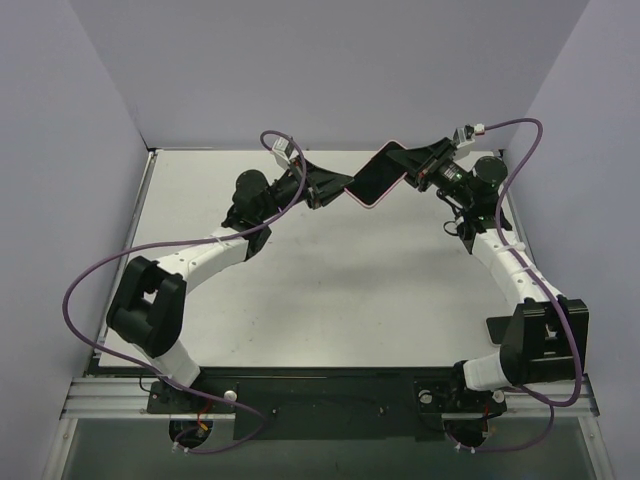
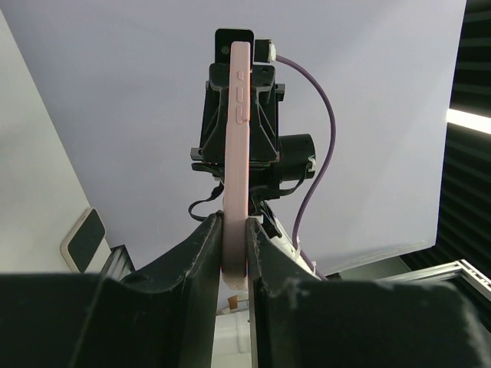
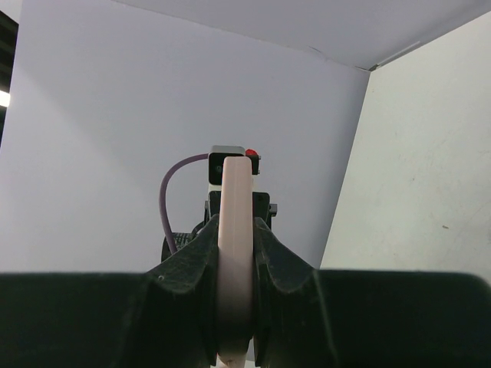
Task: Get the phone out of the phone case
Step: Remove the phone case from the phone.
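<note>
The phone (image 1: 376, 176), dark screen up, sits inside a pink phone case (image 1: 391, 148) and hangs in the air over the far middle of the table. My left gripper (image 1: 347, 189) is shut on the case's lower left end. My right gripper (image 1: 407, 166) is shut on its upper right end. In the left wrist view the pink case (image 2: 238, 138) stands edge-on, its side buttons showing, pinched between both fingers of the left gripper (image 2: 234, 224). The right wrist view shows the case (image 3: 235, 203) edge-on too, clamped in the right gripper (image 3: 235, 234). There the phone itself is hidden.
The white table (image 1: 330, 290) lies below, walled in lavender at the back and sides. Purple cables (image 1: 95, 275) loop beside each arm. A black rail (image 1: 320, 400) with both arm bases runs along the near edge. A small white piece with a dark panel (image 2: 83, 240) shows in the left wrist view.
</note>
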### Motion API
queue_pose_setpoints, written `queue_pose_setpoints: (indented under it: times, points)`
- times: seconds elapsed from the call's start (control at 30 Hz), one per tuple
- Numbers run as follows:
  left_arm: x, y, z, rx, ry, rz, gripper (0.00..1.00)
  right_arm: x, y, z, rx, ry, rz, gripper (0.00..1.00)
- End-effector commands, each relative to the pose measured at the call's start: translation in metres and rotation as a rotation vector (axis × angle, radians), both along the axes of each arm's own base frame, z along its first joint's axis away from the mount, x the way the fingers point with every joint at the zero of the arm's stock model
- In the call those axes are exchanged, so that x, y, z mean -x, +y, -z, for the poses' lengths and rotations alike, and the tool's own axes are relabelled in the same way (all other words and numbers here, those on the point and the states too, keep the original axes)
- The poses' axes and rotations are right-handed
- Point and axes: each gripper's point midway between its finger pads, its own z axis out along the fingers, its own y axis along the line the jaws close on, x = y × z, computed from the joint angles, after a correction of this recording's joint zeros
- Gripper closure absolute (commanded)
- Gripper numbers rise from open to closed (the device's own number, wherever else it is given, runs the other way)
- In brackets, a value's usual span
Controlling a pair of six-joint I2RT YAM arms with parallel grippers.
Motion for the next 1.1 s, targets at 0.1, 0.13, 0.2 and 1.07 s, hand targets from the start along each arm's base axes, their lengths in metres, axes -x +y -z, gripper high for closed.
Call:
queue_pose_setpoints:
  times: [0.1, 0.13, 0.2, 1.07]
  points:
    - [0.024, 0.015, -0.061, 0.087, -0.146, 0.009, 0.73, -0.005, -0.007, -0.03, 0.032, -0.123, 0.06, 1.0]
    - [0.024, 0.016, -0.062, 0.088, -0.147, 0.006, 0.69, -0.005, -0.008, -0.028, 0.034, -0.116, 0.06, 1.0]
    - [0.026, 0.017, -0.063, 0.085, -0.153, 0.003, 0.65, -0.004, -0.009, -0.028, 0.041, -0.118, 0.062, 1.0]
    - [0.071, 0.005, -0.061, -0.001, -0.311, 0.292, 0.61, -0.002, 0.002, -0.053, 0.037, -0.164, -0.09, 1.0]
